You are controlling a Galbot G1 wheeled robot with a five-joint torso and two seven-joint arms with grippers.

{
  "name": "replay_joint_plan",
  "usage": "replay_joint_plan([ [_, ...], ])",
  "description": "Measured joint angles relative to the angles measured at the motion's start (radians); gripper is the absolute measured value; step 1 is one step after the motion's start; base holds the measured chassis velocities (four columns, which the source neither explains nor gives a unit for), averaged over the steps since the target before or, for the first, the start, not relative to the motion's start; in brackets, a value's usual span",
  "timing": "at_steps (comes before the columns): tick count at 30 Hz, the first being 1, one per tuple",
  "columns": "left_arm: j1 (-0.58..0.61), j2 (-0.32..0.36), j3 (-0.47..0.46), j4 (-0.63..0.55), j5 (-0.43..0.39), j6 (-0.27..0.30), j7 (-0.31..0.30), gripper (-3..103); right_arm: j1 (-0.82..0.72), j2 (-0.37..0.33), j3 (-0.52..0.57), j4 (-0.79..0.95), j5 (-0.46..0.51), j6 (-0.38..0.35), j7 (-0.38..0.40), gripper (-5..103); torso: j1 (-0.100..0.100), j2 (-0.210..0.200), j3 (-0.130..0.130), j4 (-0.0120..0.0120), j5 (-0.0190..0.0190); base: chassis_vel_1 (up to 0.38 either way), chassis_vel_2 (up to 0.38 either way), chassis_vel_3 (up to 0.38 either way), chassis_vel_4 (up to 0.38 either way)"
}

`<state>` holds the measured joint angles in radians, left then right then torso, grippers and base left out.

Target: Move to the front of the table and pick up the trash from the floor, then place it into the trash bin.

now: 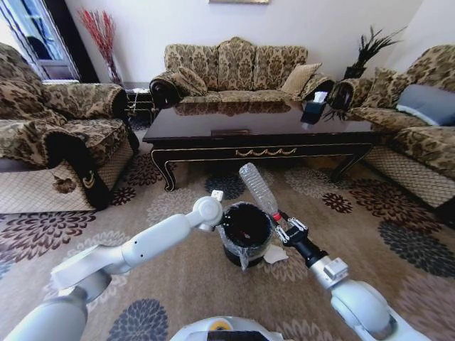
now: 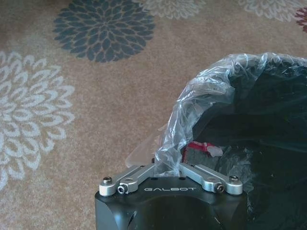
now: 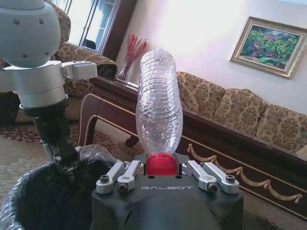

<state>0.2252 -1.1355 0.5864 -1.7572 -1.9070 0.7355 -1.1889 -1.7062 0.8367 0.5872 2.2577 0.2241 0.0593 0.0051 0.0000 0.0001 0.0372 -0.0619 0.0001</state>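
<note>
Right pincer (image 1: 281,222) gripping bottle (image 1: 257,188) upright, beside bin (image 1: 246,229)

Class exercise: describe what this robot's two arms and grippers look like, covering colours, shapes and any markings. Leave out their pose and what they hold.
Both arms are smooth, glossy white-grey tubes with rounded ball-like joints. Each ends in a black wrist section. The left gripper and right gripper have black housings printed "GALBOT" in pale letters, with silver metal linkage bars fastened by small dark screws. No loose cables show.
</note>
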Motion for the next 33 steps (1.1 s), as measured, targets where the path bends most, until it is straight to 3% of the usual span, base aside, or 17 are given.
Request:
replay_joint_plan([
  [18, 0.012, -0.029, -0.015, 0.034, 0.006, 0.0, -0.003, 0, 0.013, -0.022, -0.032, -0.009, -0.016, -0.008, -0.016, 28, 0.0, 0.0, 0.0, -0.0002, -0.0001, 0.0, 0.0, 0.0, 0.0],
  [22, 0.015, -0.024, -0.018, 0.039, 0.012, 0.0, -0.001, 0, 0.015, -0.024, -0.032, -0.021, -0.025, 0.007, -0.028, 49, 0.0, 0.0, 0.0, 0.0, 0.0, 0.0, 0.0, 0.0, 0.0],
  [24, 0.015, -0.023, -0.018, 0.039, 0.013, 0.0, -0.001, 0, 0.017, -0.026, -0.032, -0.024, -0.025, 0.008, -0.028, 49, 0.0, 0.0, 0.0, 0.0, 0.0, 0.0, 0.0, 0.0, 0.0],
  [28, 0.018, -0.023, -0.015, 0.041, 0.014, 0.0, 0.001, 0, 0.022, -0.034, -0.03, -0.024, -0.012, 0.009, -0.029, 71, 0.0, 0.0, 0.0, 0.0, -0.0001, 0.0, 0.0, 0.0, 0.0],
  [31, 0.019, -0.022, -0.015, 0.042, 0.014, 0.0, 0.001, 0, 0.023, -0.034, -0.03, -0.024, -0.01, 0.009, -0.029, 77, 0.0, 0.0, 0.0, 0.0, 0.0, 0.0, 0.0, 0.0, 0.0],
  [33, 0.019, -0.02, -0.015, 0.042, 0.013, 0.0, 0.002, 0, 0.02, -0.031, -0.03, -0.025, -0.01, 0.009, -0.028, 87, 0.0, 0.0, 0.0, -0.0001, -0.0001, 0.0, 0.0, 0.0, 0.0],
])
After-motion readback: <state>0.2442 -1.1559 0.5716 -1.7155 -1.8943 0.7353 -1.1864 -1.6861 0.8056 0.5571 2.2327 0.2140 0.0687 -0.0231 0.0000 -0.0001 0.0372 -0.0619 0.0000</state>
